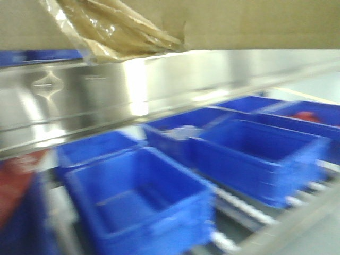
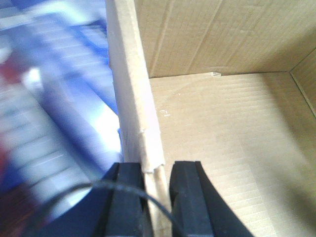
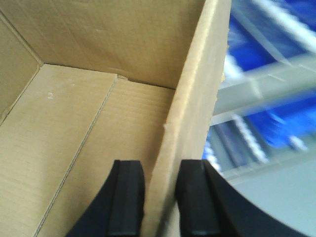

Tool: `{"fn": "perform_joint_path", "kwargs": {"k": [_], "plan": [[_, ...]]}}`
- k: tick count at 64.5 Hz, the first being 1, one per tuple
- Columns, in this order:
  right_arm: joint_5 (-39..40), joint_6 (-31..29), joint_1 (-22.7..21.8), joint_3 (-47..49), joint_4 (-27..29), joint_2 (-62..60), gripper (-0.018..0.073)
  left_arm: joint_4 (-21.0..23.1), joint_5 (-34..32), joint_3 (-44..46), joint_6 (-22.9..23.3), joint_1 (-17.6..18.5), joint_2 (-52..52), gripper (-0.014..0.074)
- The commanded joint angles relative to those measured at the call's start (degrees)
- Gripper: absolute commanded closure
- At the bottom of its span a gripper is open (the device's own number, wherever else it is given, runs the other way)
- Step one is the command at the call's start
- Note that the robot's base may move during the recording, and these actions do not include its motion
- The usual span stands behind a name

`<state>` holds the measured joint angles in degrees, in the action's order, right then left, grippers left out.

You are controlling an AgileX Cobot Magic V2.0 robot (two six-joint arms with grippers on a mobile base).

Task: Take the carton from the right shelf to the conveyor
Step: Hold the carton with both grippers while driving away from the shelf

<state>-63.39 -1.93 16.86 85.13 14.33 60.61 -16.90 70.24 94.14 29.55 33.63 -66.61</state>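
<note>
The left end effector [image 2: 158, 173] pinches one side wall of the carton [image 2: 232, 148], with one finger inside and one outside. The right end effector [image 3: 162, 170] pinches the other side wall the same way. The carton's bottom is just above the shiny rail of the right shelf [image 1: 79, 101]. Blue bins [image 1: 143, 202] sit lower, in front of the rail.

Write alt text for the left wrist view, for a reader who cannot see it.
The left gripper clamps the upright side wall of the carton from above, one black finger inside and one outside. Right of the wall lies the carton's bare cardboard floor; left of it, blurred blue bins.
</note>
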Motion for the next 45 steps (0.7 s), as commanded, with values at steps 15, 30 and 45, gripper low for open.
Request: {"fn": "perform_joint_path", "kwargs": {"k": [15, 30, 45], "plan": [[1.3, -1.7, -0.1, 0.4, -1.5, -1.2, 0.0623, -4.2, -0.3, 0.6, -0.9, -0.2, 0.6, 0.061], [1.3, -1.7, -0.1, 0.4, -1.5, -1.2, 0.0623, -4.2, -0.3, 0.6, -0.9, -0.2, 0.6, 0.061], [1.3, -1.7, -0.1, 0.4, -1.5, -1.2, 0.0623, -4.2, -0.3, 0.6, -0.9, -0.2, 0.6, 0.061]]}}
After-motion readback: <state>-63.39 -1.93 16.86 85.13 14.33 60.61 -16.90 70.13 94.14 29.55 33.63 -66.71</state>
